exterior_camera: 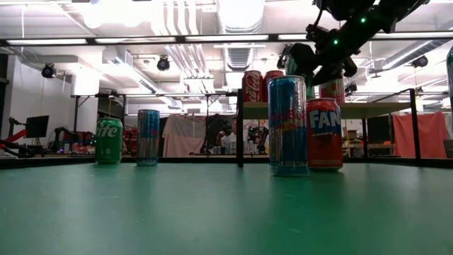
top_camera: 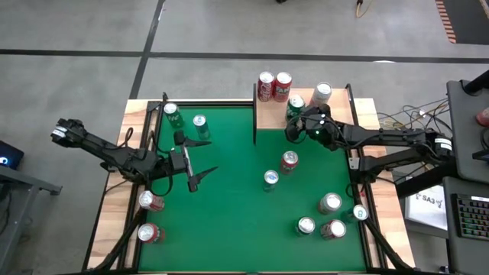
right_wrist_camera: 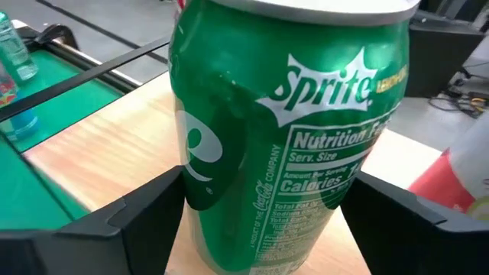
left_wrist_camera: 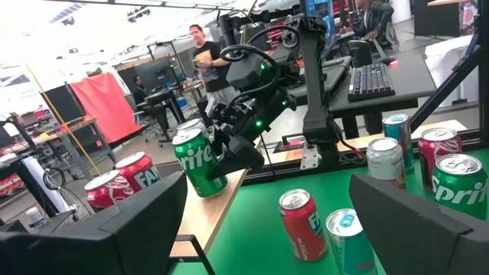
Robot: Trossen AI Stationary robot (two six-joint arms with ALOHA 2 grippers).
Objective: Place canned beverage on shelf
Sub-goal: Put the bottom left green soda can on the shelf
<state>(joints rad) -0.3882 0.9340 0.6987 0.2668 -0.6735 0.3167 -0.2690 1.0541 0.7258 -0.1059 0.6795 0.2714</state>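
Sprite can (right_wrist_camera: 283, 137) stands upright on the light-wood shelf (top_camera: 269, 114), near the shelf's edge toward the green desk (top_camera: 229, 183), with my right pincer (top_camera: 299, 124) around it, fingers (right_wrist_camera: 122, 218) flanking it on both sides, though I cannot tell whether they press it. Two red cans (top_camera: 274, 85) stand farther back on the shelf. My left pincer (top_camera: 200, 156) hangs open over the desk, well apart from the shelf.

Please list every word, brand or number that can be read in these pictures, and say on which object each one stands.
"Sprite", "Nutrition", "Serv. Size", "Calories": green can on the shelf, between the right gripper's fingers.
"Sprite": second green can.
"FAN", cut off: red can.
"FA", cut off: red can on the shelf.
"SA3": white sheet beside the table.
"Coca-Cola": other red can on the shelf.
Blue can's lettering and the other cans: too blurred.
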